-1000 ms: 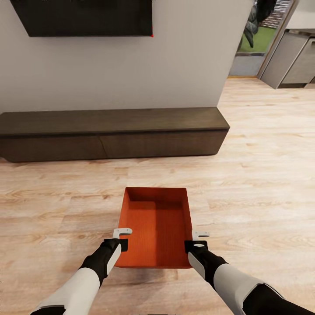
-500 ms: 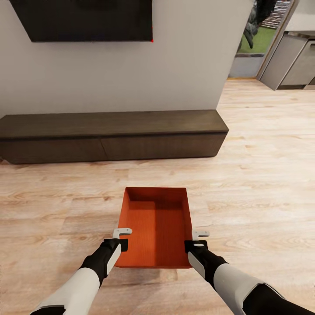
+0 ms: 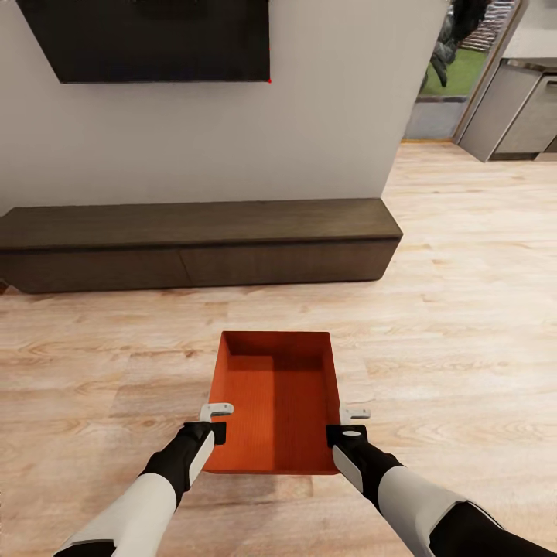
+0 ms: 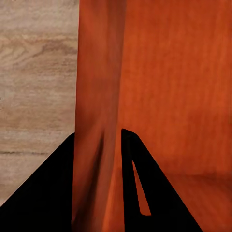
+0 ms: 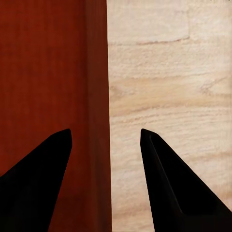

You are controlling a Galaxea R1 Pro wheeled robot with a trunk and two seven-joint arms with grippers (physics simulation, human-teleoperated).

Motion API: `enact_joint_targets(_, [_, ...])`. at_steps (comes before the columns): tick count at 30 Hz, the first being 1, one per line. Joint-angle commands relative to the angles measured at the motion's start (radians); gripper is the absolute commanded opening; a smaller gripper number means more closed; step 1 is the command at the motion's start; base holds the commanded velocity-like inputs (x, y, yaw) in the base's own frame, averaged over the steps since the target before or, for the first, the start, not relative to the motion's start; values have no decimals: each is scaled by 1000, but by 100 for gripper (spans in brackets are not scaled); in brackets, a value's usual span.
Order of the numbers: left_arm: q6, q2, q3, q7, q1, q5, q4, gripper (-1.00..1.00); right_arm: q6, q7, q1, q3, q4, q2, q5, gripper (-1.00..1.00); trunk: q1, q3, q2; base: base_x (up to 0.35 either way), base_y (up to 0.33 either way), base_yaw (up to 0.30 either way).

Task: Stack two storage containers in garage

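Note:
One orange-red storage container point(image 3: 275, 402) hangs just above the light wood-plank floor point(image 3: 464, 325) of the living room, straight in front of me, open side up and empty. My left gripper point(image 3: 216, 422) straddles its left wall near the front corner; in the left wrist view the right-hand black finger stands off that wall point(image 4: 99, 87). My right gripper point(image 3: 352, 424) straddles the right wall, and in the right wrist view its fingers point(image 5: 179, 183) stand apart from the rim point(image 5: 98, 96), open.
A low dark wood console point(image 3: 201, 244) runs along the white wall ahead, under a wall-mounted black TV point(image 3: 155, 39). At the back right an opening point(image 3: 445, 77) shows greenery, with grey cabinets point(image 3: 518, 108) beside it. Plank floor stretches to the right.
The view has shifted: console and TV sit slightly lower in the picture than before, while the container and both arms keep their places in it.

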Motion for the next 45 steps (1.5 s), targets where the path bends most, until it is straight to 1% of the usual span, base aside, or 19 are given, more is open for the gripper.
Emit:
enact_joint_targets(1, [10, 3, 7, 5, 1, -23, 0, -100, 2, 0, -1, -10, -38, -1, 8, -100, -4, 3, 7, 0, 0, 0])
enact_joint_targets(45, [10, 3, 7, 5, 1, -22, 0, -100, -3, 1, -1, -10, -40, 0, 10, -100, -173, 140, 315, 0, 0, 0])
